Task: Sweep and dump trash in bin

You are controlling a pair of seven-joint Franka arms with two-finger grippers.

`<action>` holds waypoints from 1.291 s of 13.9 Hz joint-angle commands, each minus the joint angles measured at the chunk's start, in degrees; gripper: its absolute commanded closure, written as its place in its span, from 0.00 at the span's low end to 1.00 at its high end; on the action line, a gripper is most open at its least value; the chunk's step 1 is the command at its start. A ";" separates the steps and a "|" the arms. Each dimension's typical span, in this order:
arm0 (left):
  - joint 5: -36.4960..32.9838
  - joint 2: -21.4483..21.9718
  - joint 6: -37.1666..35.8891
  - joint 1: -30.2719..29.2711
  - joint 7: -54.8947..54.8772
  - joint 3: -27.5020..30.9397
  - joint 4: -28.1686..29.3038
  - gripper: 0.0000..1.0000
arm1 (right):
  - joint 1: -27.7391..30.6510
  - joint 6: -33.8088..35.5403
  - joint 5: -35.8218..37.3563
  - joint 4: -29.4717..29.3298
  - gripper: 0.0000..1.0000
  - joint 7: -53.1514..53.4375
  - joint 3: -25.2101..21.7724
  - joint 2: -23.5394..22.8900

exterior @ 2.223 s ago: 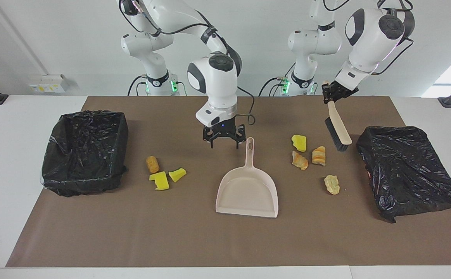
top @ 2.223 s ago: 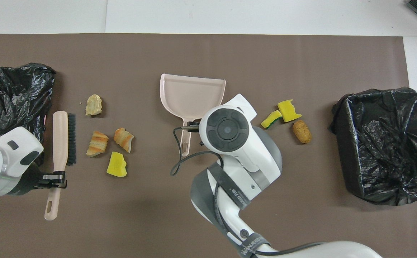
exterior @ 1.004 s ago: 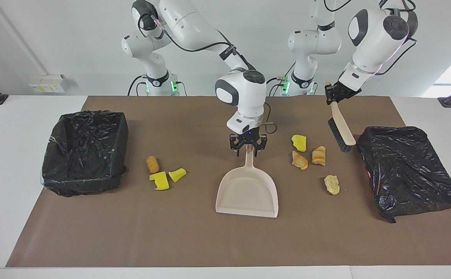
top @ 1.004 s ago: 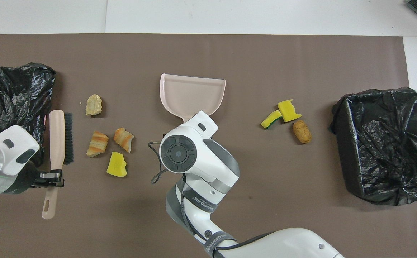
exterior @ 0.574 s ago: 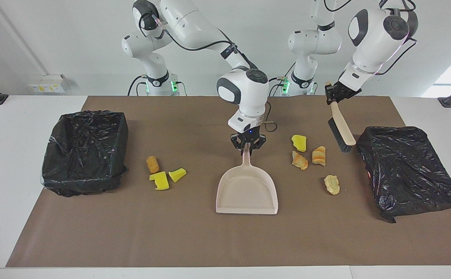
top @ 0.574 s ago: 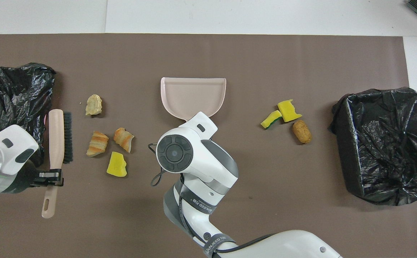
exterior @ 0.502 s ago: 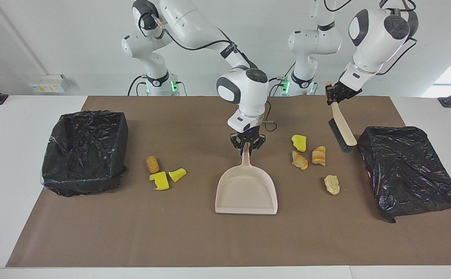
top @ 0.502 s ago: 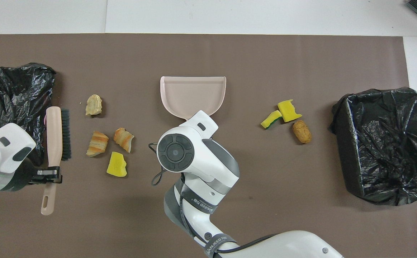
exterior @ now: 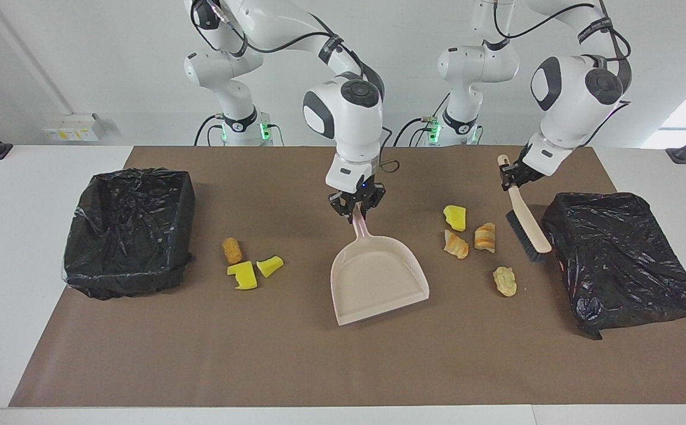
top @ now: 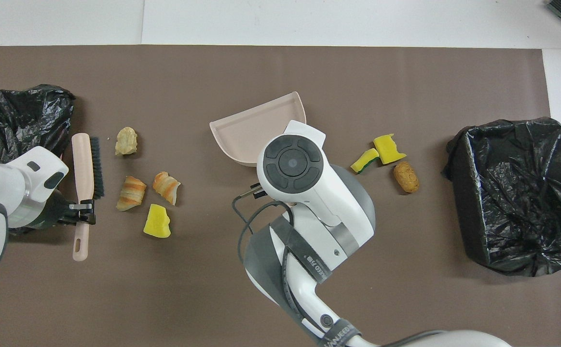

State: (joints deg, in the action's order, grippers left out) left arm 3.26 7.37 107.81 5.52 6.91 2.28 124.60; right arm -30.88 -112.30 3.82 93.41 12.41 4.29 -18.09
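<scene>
Both tools are in hand, but none of the sweeping is done. The right end effector (exterior: 357,208) is pinched onto the handle of the pink dustpan (exterior: 376,282), whose pan sits turned at an angle mid-surface; I can't quite tell whether its lip rests flat. The left end effector (exterior: 511,179) is clamped on the handle of the brush (exterior: 528,234), bristles down beside the four scraps (exterior: 475,239) toward the left arm's end. Three more scraps (exterior: 248,262) lie toward the right arm's end, near the open black-lined bin (exterior: 127,227). All seven pieces are on the brown mat (exterior: 260,360), so every scrap has yet to be swept up and dumped.
</scene>
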 commanded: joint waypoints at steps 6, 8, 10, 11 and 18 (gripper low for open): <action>-0.89 -2.54 4.15 0.54 0.30 -0.79 6.25 1.00 | 8.90 2.98 -1.62 9.94 1.00 -50.57 0.37 4.73; -0.80 -0.61 3.81 2.03 0.73 -0.79 8.89 1.00 | 10.05 0.51 -1.18 10.82 1.00 -58.00 0.28 4.65; -0.71 -0.16 4.42 4.65 3.88 -0.88 9.61 1.00 | 9.79 0.15 -0.39 10.91 1.00 -61.18 0.28 4.04; -0.28 -0.16 4.77 6.24 6.16 -0.88 9.52 1.00 | 9.62 0.06 -0.21 11.00 1.00 -62.32 0.28 3.86; 5.51 -2.09 12.76 16.17 15.66 -0.97 9.96 1.00 | 8.03 -7.49 0.23 13.29 1.00 -65.32 0.54 1.57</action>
State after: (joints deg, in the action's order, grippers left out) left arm 6.48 5.24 117.51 18.43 20.08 0.57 133.62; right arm -22.37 -118.02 3.77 105.52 -50.55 4.37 -15.90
